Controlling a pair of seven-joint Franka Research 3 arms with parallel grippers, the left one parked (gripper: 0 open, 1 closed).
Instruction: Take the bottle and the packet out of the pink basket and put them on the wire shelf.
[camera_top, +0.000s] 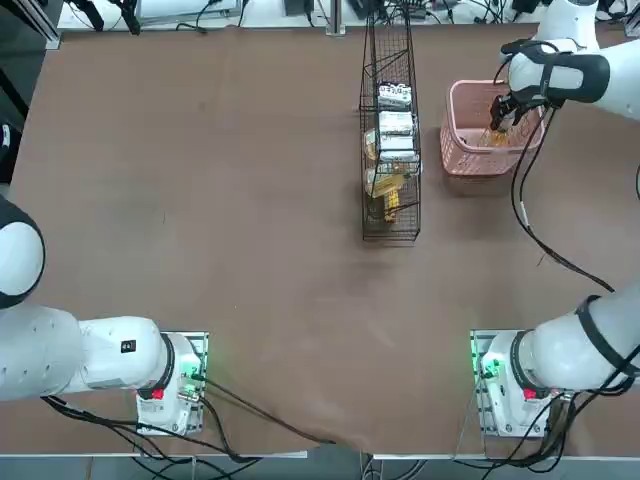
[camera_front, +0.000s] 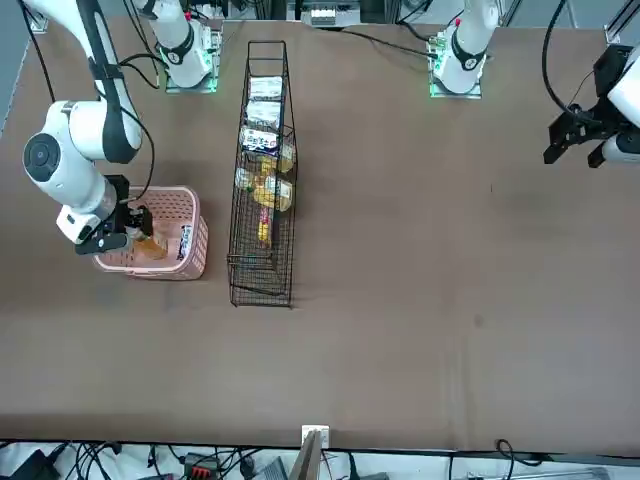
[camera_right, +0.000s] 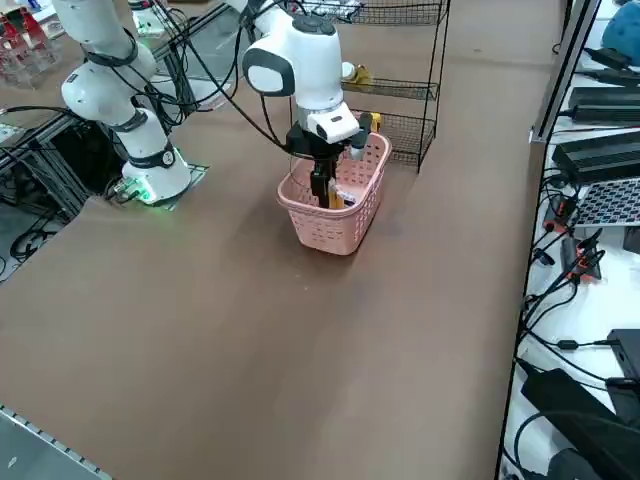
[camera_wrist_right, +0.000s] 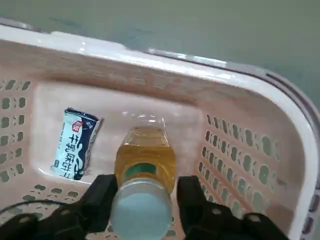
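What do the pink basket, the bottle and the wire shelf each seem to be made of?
Pink basket: likely moulded plastic, matt, with punched lattice walls and a rounded rim. Bottle: clear glossy plastic or glass, amber contents showing through, pale cap. Wire shelf: thin black metal wire, probably coated, in an open grid.

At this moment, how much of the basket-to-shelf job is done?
Nothing of this task is finished: the bottle and the packet both lie inside the pink basket. In hand: the right gripper is down in the basket with a finger on each side of the bottle's cap; a firm grip is not clear. Left: carrying both to the wire shelf, which already holds other items.
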